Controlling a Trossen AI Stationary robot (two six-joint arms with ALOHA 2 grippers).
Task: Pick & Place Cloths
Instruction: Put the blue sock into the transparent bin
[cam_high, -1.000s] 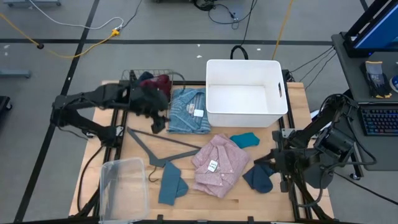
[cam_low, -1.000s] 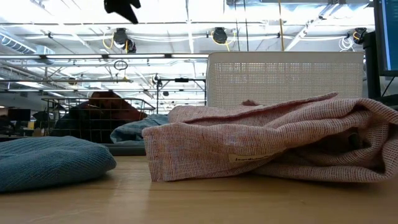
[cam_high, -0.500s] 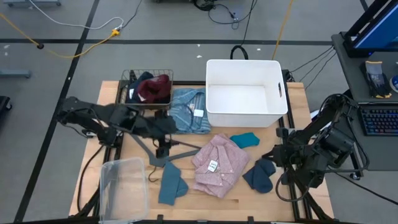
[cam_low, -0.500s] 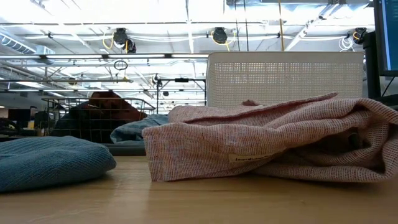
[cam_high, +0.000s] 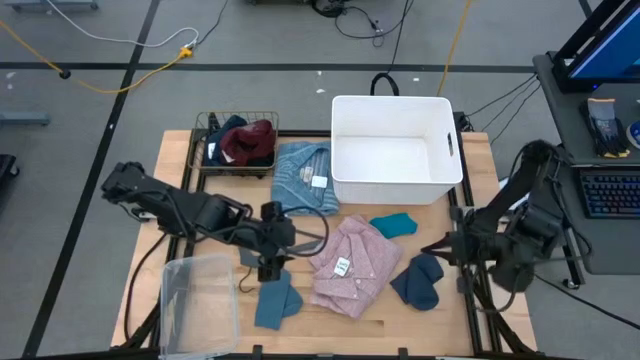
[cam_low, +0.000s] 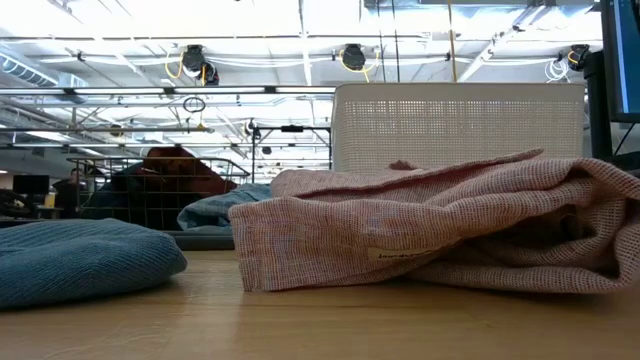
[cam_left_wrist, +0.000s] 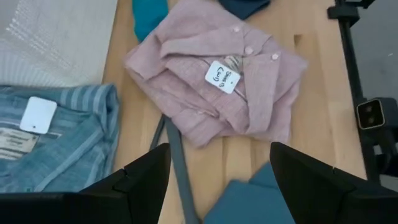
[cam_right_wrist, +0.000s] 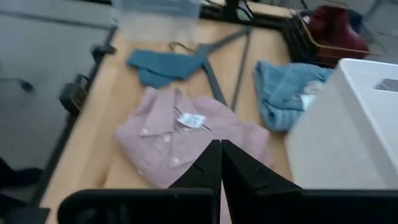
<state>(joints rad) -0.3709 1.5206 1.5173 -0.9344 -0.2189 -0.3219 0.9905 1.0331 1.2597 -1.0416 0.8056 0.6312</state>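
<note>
- hovering left of centre, the left gripper (cam_high: 268, 268) is spread wide and empty, above the grey hanger (cam_left_wrist: 176, 168).
- pink shirt (cam_high: 349, 264) lies centre-low; the fingers could snag the hanger instead.
- right gripper (cam_right_wrist: 220, 163) moves down, pinched closed, empty.

The table (cam_high: 470, 160) is pale wood, smooth and matt. The pink shirt (cam_low: 430, 225) is coarse woven cloth — with a paper tag (cam_left_wrist: 222, 76). The white bin (cam_high: 395, 150) looks like smooth plastic — the basket (cam_high: 238, 145), thin metal wire.
</note>
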